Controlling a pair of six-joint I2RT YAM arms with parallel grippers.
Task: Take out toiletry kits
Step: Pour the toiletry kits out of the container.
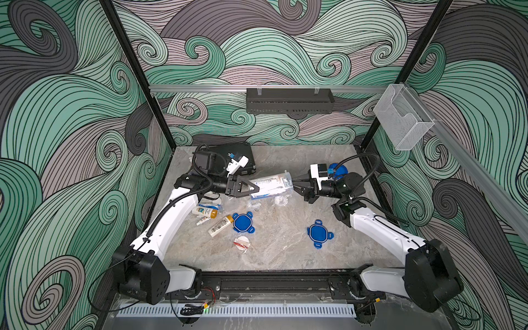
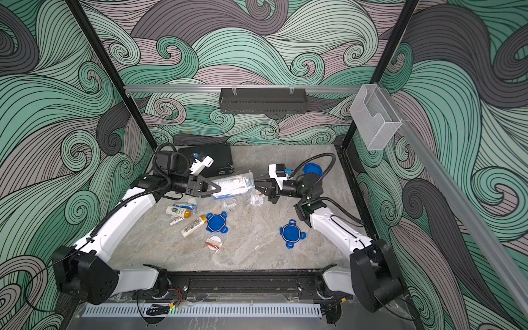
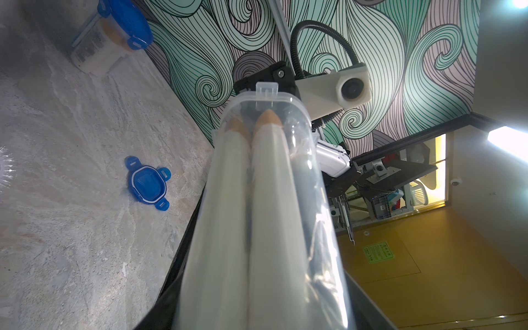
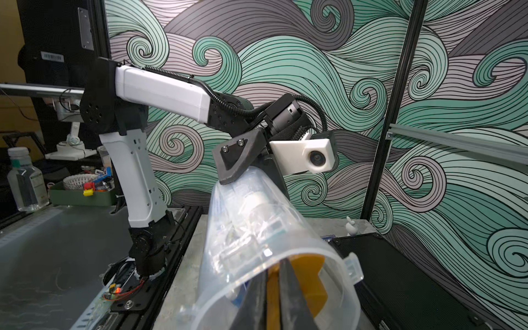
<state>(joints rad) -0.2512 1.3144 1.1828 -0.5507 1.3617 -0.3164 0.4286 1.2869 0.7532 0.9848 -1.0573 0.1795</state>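
Grey marble-look tabletop [image 1: 285, 251], swirl-printed walls.

- One clear container [image 1: 271, 185]: long, round-ended plastic, held level above the table. It holds two packed bottles [image 3: 268, 200], white with orange caps, and wrapped items.
- Left gripper [image 1: 253, 191]: jaws clamped around the container's closed end.
- Right gripper [image 1: 295, 185]: jaws drawn together in the open mouth, an orange cap just beside. Whether they pinch anything cannot be told.
- Loose on the table: two loose bottles [image 1: 220, 225], one mini tube [image 1: 203, 220], one round packet [image 1: 241, 243], two blue lids [image 1: 243, 223].
- One lidded container [image 1: 337, 170] behind the right arm.
- One black ribbed case [image 1: 243, 151] at the rear.
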